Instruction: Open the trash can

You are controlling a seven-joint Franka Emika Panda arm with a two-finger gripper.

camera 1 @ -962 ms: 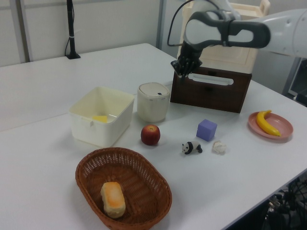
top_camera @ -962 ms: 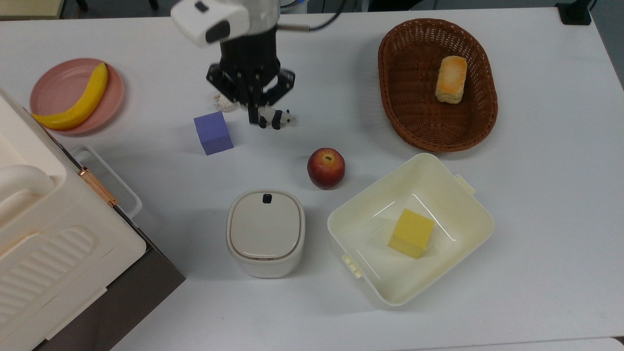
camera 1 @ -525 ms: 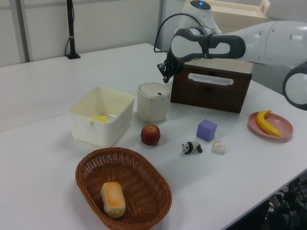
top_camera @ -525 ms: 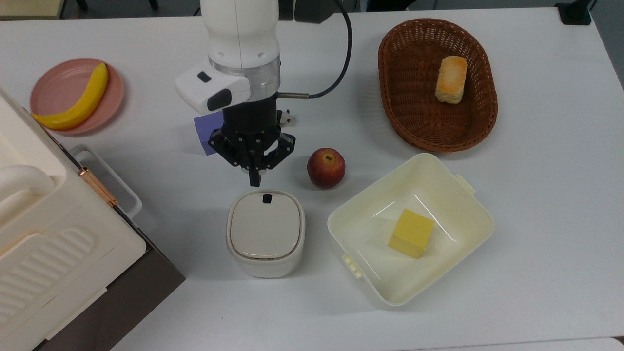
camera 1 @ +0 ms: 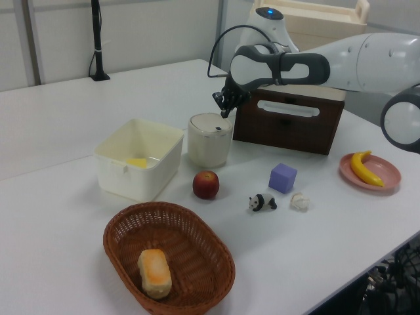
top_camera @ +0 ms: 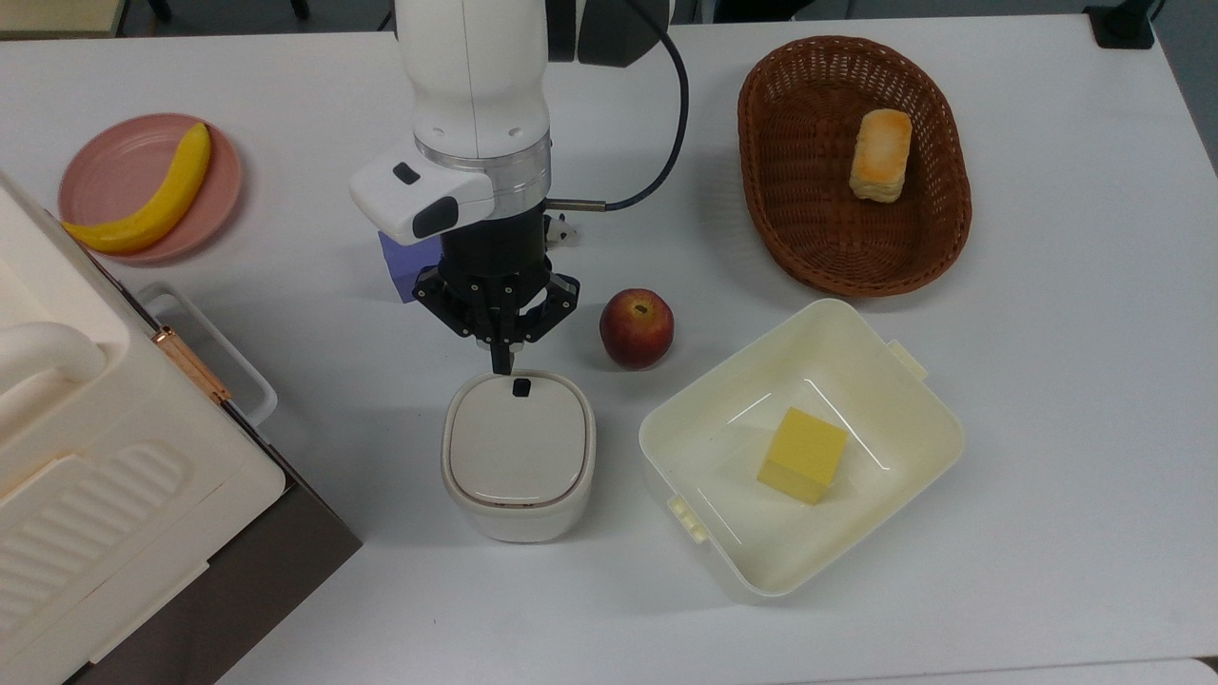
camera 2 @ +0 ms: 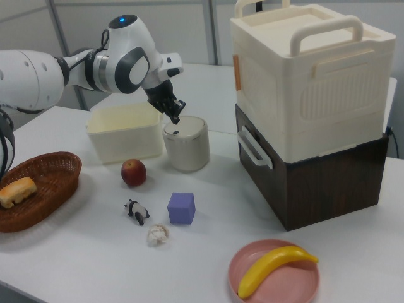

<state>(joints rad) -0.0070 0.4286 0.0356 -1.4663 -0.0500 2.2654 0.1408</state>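
The trash can (top_camera: pixel 519 457) is a small off-white rounded bin with a flat beige-grey lid and a black button (top_camera: pixel 521 386) at the lid's far edge. Its lid is down. It also appears in the left view (camera 1: pixel 210 139) and the right view (camera 2: pixel 186 144). My gripper (top_camera: pixel 500 362) points down with its fingers shut together and nothing held. Its tip hangs just above the lid's edge, right beside the button, as the left view (camera 1: pixel 225 111) and the right view (camera 2: pixel 175 117) also show.
A red apple (top_camera: pixel 636 328) lies right of the gripper. A cream tub (top_camera: pixel 894 409) holds a yellow cube (top_camera: pixel 802 455). A wicker basket (top_camera: pixel 809 171) holds bread. The arm partly hides a purple cube (top_camera: pixel 395 257). A big cream box (top_camera: pixel 86 476) fills the top view's left.
The gripper has travelled from above the toy panda and purple cube toward the trash can, and now hovers lower at the lid's button edge. The lid stays down.
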